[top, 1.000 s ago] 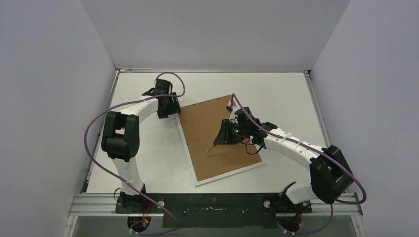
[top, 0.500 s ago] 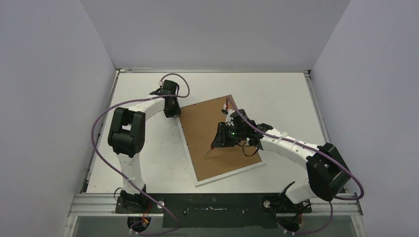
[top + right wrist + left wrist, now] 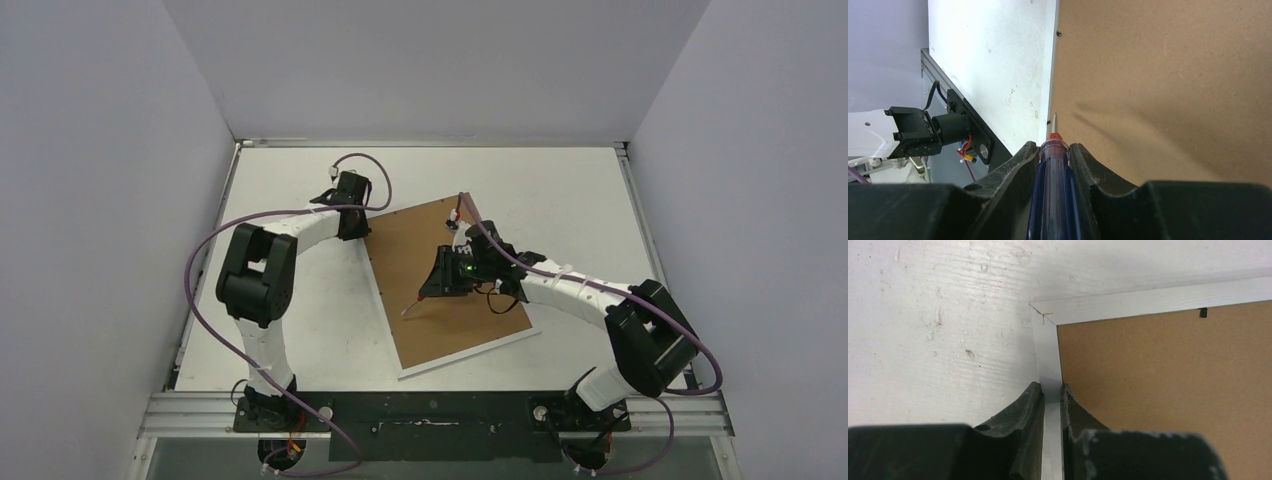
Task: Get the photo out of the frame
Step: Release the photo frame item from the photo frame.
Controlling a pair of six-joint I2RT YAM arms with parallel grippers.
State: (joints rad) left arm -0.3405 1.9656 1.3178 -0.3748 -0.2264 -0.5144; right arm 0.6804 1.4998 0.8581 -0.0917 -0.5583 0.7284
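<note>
A large flat rectangular picture frame with narrow white border strips is lying face down on the white table. Its brown fibreboard back is facing up and its long sides are running at a slant across the middle of the surface. The photo is not showing; only the backing board can be seen.

The left gripper is reaching down at the frame's far-left corner. Its two black fingers are sitting either side of the white border strip, just short of the mitred joint, and pinching it between them. A small black tab is poking out over the board along the far strip.

The right gripper is hovering over the brown back, its jaws clamping tight on a slim screwdriver with a translucent blue handle and red collar — the metal tip is pointing toward the frame's left edge, close to where the board meets the white strip.
</note>
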